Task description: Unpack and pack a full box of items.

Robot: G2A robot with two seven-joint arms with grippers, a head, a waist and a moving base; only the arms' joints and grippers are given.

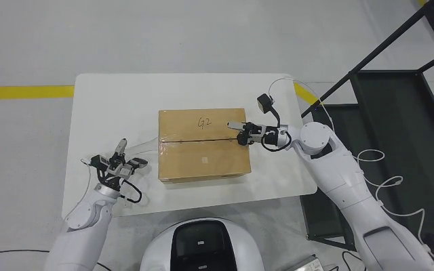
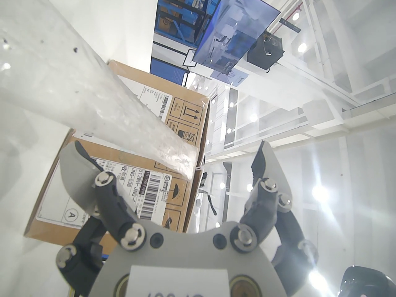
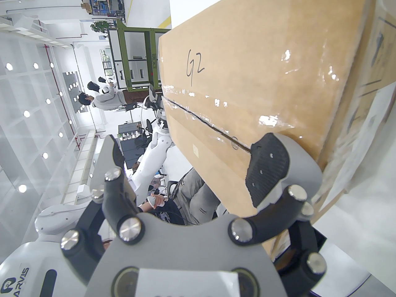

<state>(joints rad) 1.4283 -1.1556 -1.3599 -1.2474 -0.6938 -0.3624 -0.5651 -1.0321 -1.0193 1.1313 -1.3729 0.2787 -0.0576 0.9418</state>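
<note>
**Box shut, both jaws spread**

The taped box [image 1: 203, 146] sits mid-tabletop [image 1: 102, 101]. My right jaws gape at its right edge, one pad [image 3: 267, 168] at the seam's end. My left jaws, also spread, hover between the box and the tabletop's left edge.

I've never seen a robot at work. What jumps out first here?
A closed cardboard box sits in the middle of the white table, glossy tape over its top seam. The right gripper is open at the box's right edge, one finger at the seam's end. The left gripper, open, sits left of the box near a clear strip.
</note>
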